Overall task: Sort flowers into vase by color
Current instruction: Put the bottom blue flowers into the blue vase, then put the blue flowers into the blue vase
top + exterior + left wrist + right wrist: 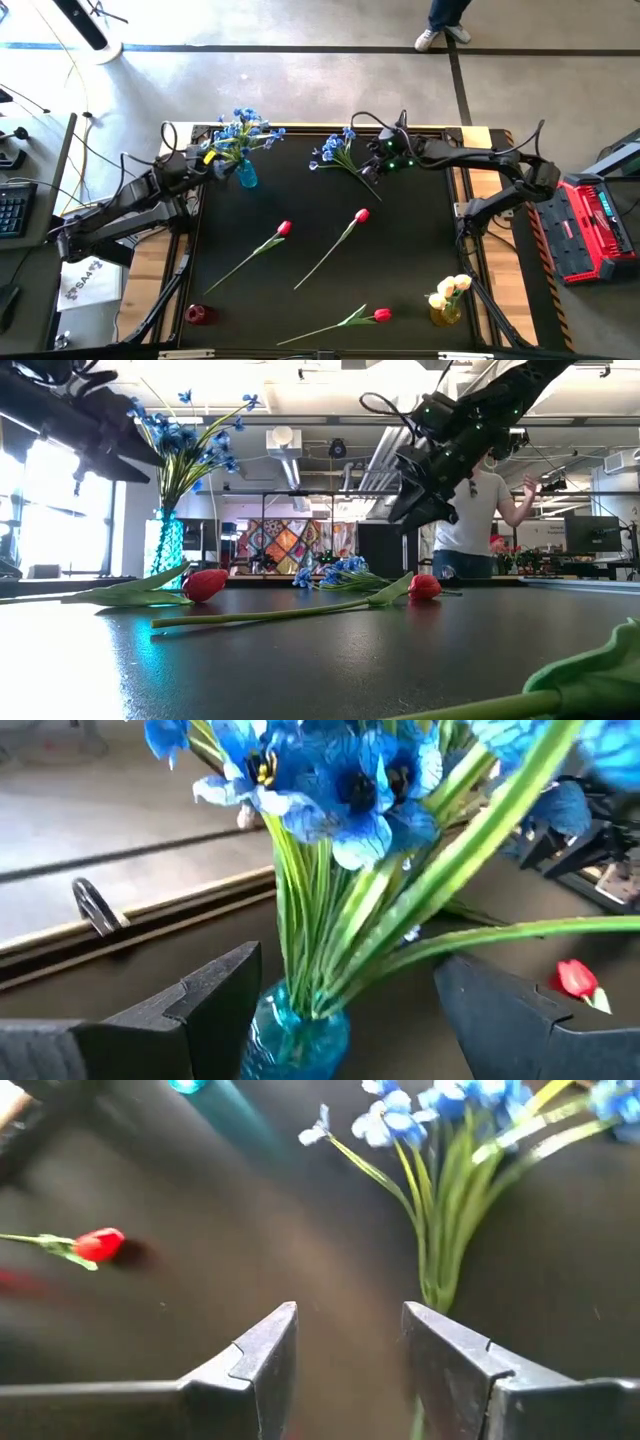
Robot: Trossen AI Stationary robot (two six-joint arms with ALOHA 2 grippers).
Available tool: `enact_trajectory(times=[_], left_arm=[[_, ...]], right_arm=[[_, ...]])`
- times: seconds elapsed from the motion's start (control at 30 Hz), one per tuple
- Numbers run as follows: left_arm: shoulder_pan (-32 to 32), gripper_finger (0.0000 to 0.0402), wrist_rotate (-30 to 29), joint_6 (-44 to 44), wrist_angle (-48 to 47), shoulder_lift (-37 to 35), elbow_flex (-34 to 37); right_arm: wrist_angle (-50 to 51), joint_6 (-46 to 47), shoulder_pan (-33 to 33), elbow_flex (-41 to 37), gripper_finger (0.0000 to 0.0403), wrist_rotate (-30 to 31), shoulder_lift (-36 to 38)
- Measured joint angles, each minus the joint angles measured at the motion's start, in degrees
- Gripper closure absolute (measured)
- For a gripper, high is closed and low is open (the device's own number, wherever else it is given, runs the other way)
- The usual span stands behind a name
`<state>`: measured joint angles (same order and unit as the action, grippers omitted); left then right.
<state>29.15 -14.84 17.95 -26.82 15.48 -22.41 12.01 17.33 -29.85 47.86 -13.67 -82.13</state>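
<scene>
A blue glass vase (246,177) near the table's far left holds bushy blue sprays (240,128). My left gripper (213,166) is open beside it; in its wrist view the fingers stand on either side of the vase neck (297,1025) and the stems (330,920) without touching them. A loose blue spray (335,150) lies flat on the table at the far middle. My right gripper (372,172) hovers open above its stem end (440,1285), clear of the table in the low view (410,510). Three red tulips (283,230) (360,215) (380,316) lie on the table.
A red vase (198,314) stands at the near left corner. A yellow vase with pale yellow tulips (448,298) stands at the near right. A person (470,510) stands beyond the far edge. A red case (590,225) sits right of the table.
</scene>
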Motion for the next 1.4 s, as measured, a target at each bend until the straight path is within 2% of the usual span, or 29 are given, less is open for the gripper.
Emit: enact_trajectory(times=[0.2, 0.43, 0.53, 0.67, 0.8, 1.0, 1.13, 1.27, 1.4], left_arm=[[0.0, 0.0119, 5.1, 2.8, -5.1, 1.4, -3.8], [-1.0, 0.0119, 13.8, 8.3, -14.8, 5.8, -6.6], [-2.2, 0.0119, 14.3, 13.2, -20.0, 7.2, -6.6], [-3.3, 0.0119, 14.1, 20.4, -24.8, 8.1, -6.6], [-3.4, 0.0119, 14.7, 26.1, -27.5, 8.4, -6.6], [-3.4, 0.0119, 18.9, 31.4, -28.1, 8.4, -6.5], [-3.4, 0.0119, 21.9, 34.6, -28.3, 8.4, -6.5], [-4.1, 0.0119, 23.7, 36.5, -28.0, 8.4, -6.5], [-5.3, 0.0119, 26.7, 39.1, -26.7, 8.4, -6.5]], right_arm=[[5.9, -0.7, 0.0, 0.0, 0.0223, 0.1, -1.6], [6.1, -2.0, 1.2, 0.0, 0.0166, -2.8, -4.4], [6.0, -3.8, 2.4, 0.0, 0.0148, 1.0, -5.3], [1.1, -6.0, 2.9, 0.0, 0.0148, 5.7, -8.2], [-4.9, -4.6, 1.6, 0.0, 0.0172, 6.5, -13.5], [-7.4, -1.9, 0.8, 0.1, 0.0237, 7.9, -18.0], [-7.0, -2.3, 0.8, 0.3, 0.0300, 8.5, -18.5], [-6.3, -1.7, 1.0, 0.2, 0.0382, 7.3, -17.7], [-6.0, 0.7, 1.1, 0.0, 0.0388, 4.9, -15.3]])
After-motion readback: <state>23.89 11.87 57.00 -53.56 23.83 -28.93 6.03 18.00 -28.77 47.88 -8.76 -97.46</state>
